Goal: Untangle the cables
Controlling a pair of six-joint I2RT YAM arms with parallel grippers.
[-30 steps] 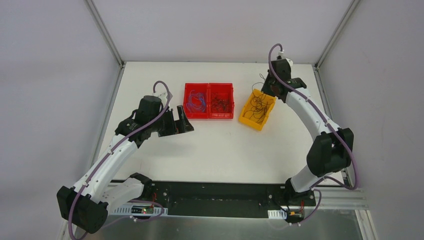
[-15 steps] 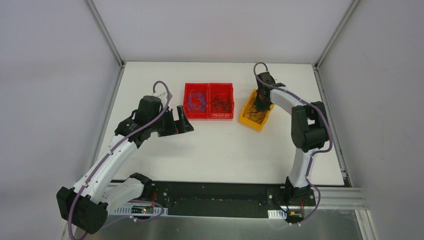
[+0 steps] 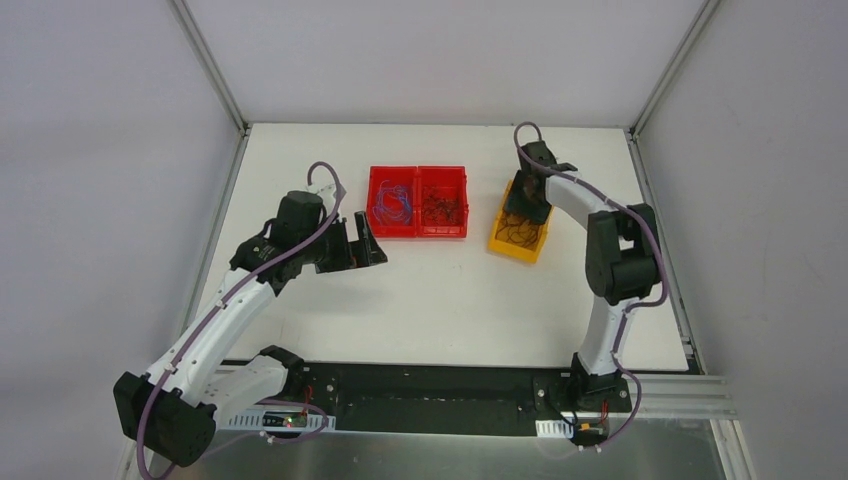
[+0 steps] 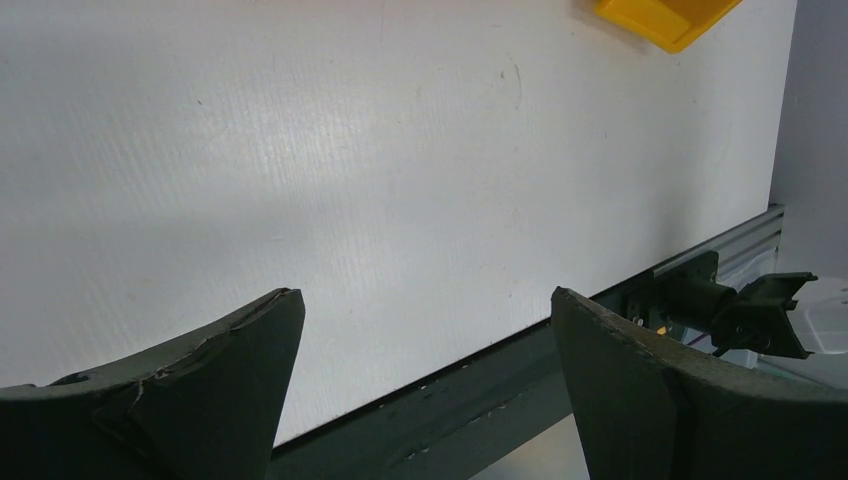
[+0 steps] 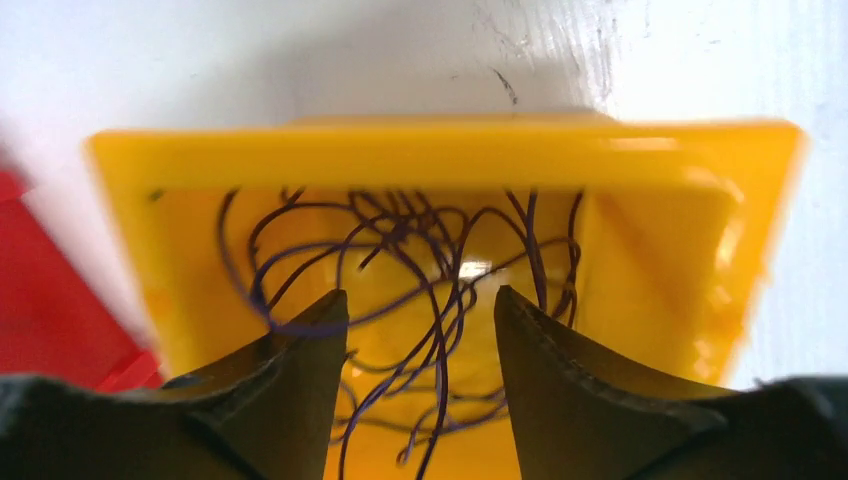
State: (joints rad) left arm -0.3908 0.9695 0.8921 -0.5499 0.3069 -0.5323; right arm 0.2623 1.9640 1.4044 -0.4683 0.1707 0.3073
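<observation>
A tangle of thin dark cables (image 5: 420,260) lies in the yellow bin (image 5: 440,155). My right gripper (image 5: 420,305) reaches down into that bin, jaws open, and several strands run loose through the gap without being pinched. From above, the right gripper (image 3: 527,205) hangs over the bin (image 3: 515,250) and its cables (image 3: 518,230). Blue cables (image 3: 392,205) and dark red ones (image 3: 441,207) sit in the two halves of the red bin (image 3: 417,236). My left gripper (image 3: 372,245) hovers wide open and empty, left of the red bin.
In the left wrist view, the left gripper (image 4: 425,310) looks across bare white table towards the dark rail (image 4: 600,330) at the near edge. A corner of the yellow bin (image 4: 665,15) shows at the top. The red bin (image 5: 40,300) stands close beside the yellow one.
My right arm swung from behind the yellow bin down into it and its jaws opened. The yellow bin turned and shifted slightly. The left arm stayed still.
</observation>
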